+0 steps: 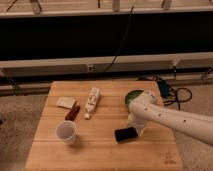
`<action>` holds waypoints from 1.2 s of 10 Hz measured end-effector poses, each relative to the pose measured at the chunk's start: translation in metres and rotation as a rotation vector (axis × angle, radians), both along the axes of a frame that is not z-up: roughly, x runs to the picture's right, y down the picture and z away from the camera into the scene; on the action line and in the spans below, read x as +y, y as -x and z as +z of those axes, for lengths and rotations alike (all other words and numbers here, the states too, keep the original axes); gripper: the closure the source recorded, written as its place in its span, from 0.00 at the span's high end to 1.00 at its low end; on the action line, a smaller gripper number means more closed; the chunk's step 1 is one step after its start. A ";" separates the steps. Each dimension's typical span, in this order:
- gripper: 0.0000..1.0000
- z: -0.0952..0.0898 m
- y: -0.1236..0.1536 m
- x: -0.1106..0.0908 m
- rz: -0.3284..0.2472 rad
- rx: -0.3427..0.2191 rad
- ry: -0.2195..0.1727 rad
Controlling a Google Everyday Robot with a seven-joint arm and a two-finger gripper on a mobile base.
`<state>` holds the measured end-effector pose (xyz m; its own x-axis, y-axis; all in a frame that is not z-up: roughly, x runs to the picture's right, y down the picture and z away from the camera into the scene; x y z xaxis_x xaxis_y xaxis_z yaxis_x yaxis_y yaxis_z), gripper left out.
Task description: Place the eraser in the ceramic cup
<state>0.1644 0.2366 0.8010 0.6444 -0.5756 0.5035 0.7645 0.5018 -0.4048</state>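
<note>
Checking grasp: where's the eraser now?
Camera view: eraser on the table, right of centre near the front edge, between the cup and the pincer at its right end.

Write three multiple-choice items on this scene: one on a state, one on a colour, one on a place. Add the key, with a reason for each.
1. The ceramic cup is:
A) lying on its side
B) standing upright
C) upside down

2. The bowl is:
A) green
B) red
C) blue

3. The gripper is:
A) over the ceramic cup
B) inside the bowl
C) right by the eraser

Key:
1 B, because its round opening faces up.
2 A, because the part of the bowl that shows is green.
3 C, because the gripper is low at the end of the black block that faces away from the cup.
</note>
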 end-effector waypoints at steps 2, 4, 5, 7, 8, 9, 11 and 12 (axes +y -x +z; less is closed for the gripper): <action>0.00 -0.001 -0.001 -0.003 0.000 0.002 -0.002; 0.00 -0.003 0.000 -0.007 -0.012 0.006 -0.008; 0.00 -0.010 0.005 -0.016 -0.025 0.008 -0.017; 0.00 -0.023 0.011 -0.032 -0.047 0.010 -0.030; 0.00 -0.029 0.015 -0.041 -0.061 0.008 -0.038; 0.00 -0.033 0.021 -0.049 -0.079 0.009 -0.044; 0.00 -0.044 0.032 -0.065 -0.117 0.013 -0.054; 0.00 -0.056 0.041 -0.075 -0.143 0.011 -0.057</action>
